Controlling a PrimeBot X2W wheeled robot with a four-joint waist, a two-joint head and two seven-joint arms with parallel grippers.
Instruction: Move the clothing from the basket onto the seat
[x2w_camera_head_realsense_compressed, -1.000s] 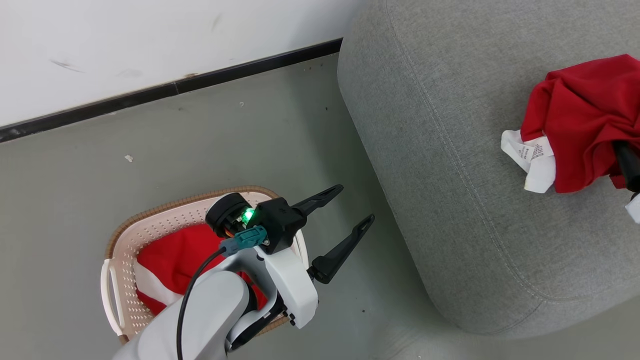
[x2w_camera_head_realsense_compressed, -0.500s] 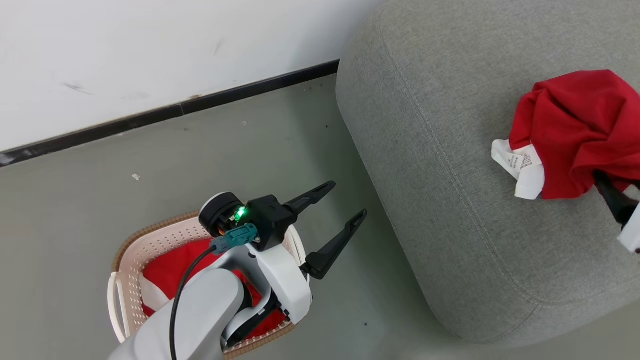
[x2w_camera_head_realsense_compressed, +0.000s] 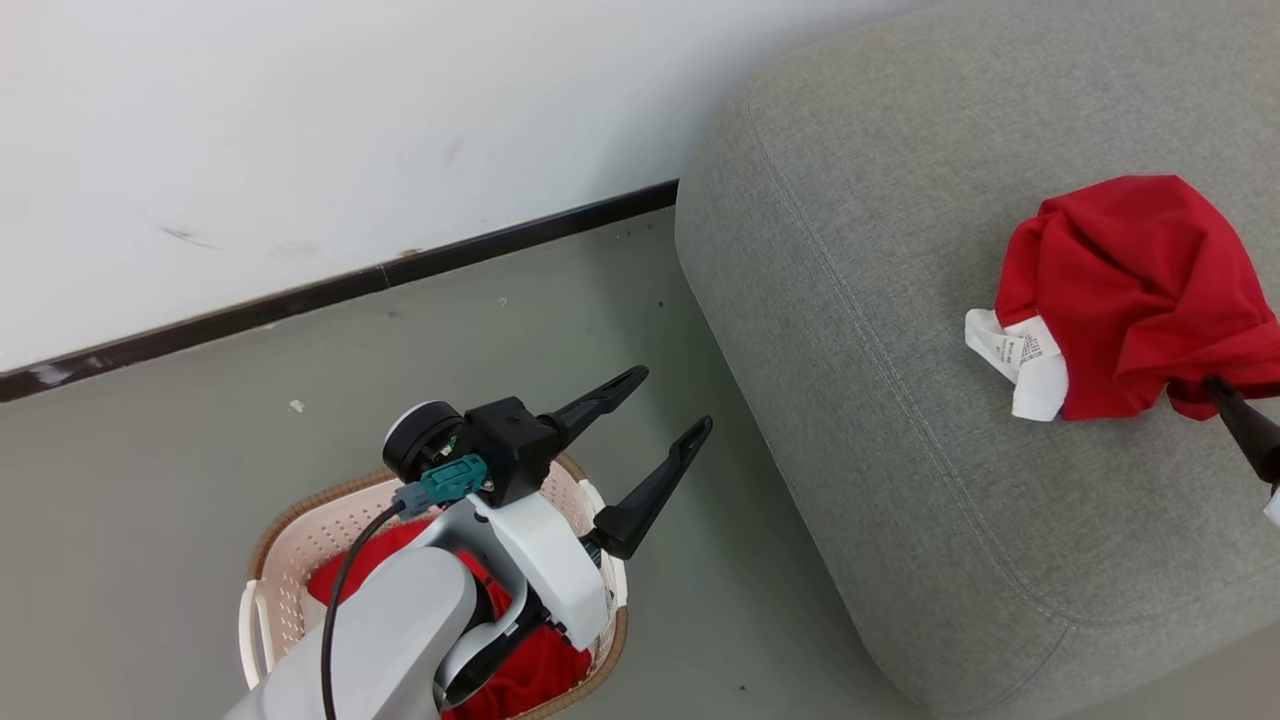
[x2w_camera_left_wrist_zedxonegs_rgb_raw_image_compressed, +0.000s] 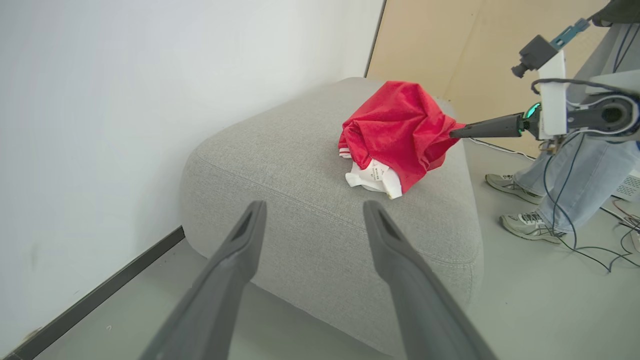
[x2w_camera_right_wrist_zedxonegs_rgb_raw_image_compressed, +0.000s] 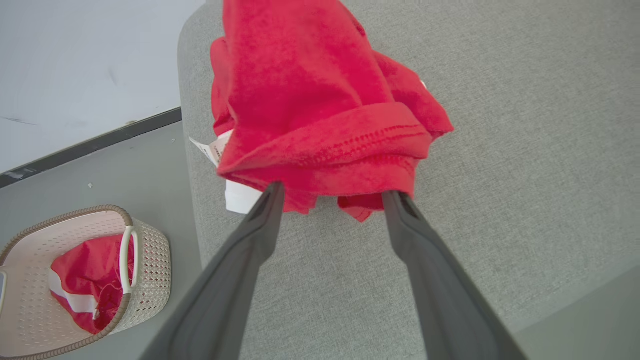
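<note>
The seat (x2w_camera_head_realsense_compressed: 880, 400) is bare to the left of the crumpled red garment (x2w_camera_head_realsense_compressed: 1130, 290), leaving broad room to pass. The pale left forearm (x2w_camera_head_realsense_compressed: 400, 630) covers much of the basket (x2w_camera_head_realsense_compressed: 290, 530) mouth. Open floor (x2w_camera_head_realsense_compressed: 720, 600) separates basket and seat, and the wall (x2w_camera_head_realsense_compressed: 300, 150) closes the far side.

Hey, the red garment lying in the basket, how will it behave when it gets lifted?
Probably floppy: the red garment lies crumpled in the basket, so it should drape and trail. Likely light, since its folds look thin. It may snag the handle beside it.
</note>
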